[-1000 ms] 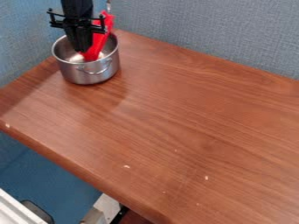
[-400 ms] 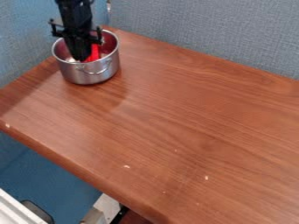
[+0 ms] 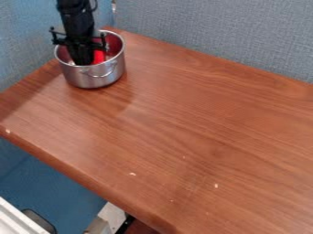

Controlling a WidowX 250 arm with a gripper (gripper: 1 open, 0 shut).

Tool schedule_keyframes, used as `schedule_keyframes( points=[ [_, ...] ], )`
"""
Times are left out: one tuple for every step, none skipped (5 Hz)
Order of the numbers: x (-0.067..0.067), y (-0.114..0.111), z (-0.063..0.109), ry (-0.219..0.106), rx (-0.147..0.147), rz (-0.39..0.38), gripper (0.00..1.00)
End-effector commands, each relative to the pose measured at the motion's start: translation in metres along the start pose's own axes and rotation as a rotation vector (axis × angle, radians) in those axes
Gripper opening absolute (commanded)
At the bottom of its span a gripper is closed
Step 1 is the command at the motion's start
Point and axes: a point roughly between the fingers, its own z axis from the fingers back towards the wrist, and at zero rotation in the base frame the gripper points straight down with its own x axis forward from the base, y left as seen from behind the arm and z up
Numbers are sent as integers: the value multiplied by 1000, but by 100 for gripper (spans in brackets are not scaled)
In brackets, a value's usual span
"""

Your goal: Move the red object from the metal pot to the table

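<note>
The metal pot (image 3: 101, 75) stands at the far left corner of the table (image 3: 184, 119). The red object (image 3: 106, 43) shows inside it, along the pot's right inner side. My black gripper (image 3: 82, 55) points straight down and reaches into the pot just left of the red object. Its fingertips are low inside the pot and merge into a dark mass, so the gap between them is unreadable. Whether they touch or hold the red object does not show.
A blue-grey wall runs close behind the pot. The table's left edge lies a short way left of the pot, and its front edge runs diagonally across the lower left, with floor below.
The gripper has sunk deeper into the pot. The red object, which stuck up above the rim beside the fingers, now sits lower inside the pot.
</note>
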Motion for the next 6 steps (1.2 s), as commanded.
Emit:
schedule_keyframes(
  points=[
    [1,6,24,-50,7,-1,0],
    [-2,10,38,-63,3,-7,0],
    [-5,3,41,-72,16,61,100],
    [-7,-5,44,-77,20,129,0],
    [-10,-13,48,-83,27,190,100],
    [-8,-11,46,-85,22,213,100]
  ],
)
